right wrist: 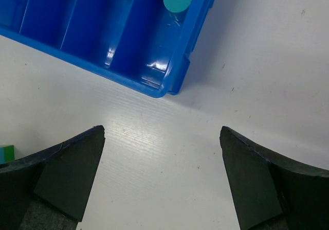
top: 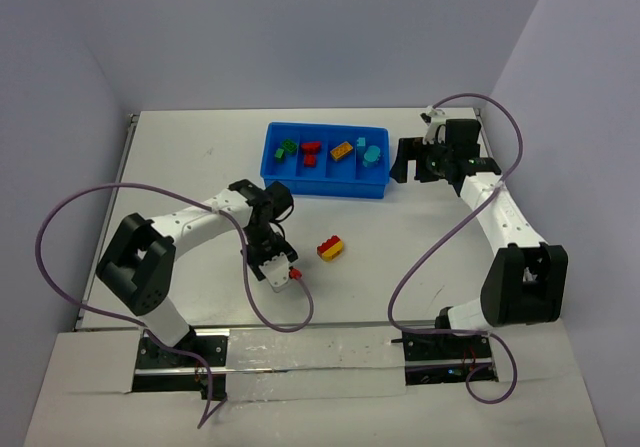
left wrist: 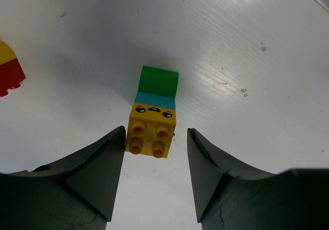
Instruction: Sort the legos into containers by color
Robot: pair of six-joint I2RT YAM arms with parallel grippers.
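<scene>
A: Where does the left pincer [left wrist: 156, 133] stand?

B: Low over the counter [top: 180, 157], left of the middle and nearer the near edge than the far one. Its jaws are open and hold nothing. They straddle the yellow brick [left wrist: 151, 132] at one end of a three-colour stack [left wrist: 153, 111]. One finger looks to be touching that brick or just beside it; the other has a clear gap.

A: So the closing would be uneven?

B: Likely. The nearer finger would meet the brick first and could shove or twist the stack before the other arrives. The hold would also be on the yellow end alone, with the teal brick [left wrist: 155, 100] and the green brick [left wrist: 159, 81] sticking out beyond it. The stack may droop or pull apart on the lift.

A: And if it holds?

B: Then the bigger risk is the sorting. Three joined colours cannot go into one slot of the tray [top: 322, 186]. It sits toward the far edge, with green, red, yellow and teal pieces each in their own slot. The stack needs splitting first.

A: Could the right pincer [right wrist: 162, 132] help?

B: It hangs wide open and empty just beside the tray's right-hand end, toward the far right corner of the counter. A careless move there could knock the tray. The red-and-yellow pair [top: 330, 248], near the middle of the counter, also lies close to the left arm's likely path.
</scene>
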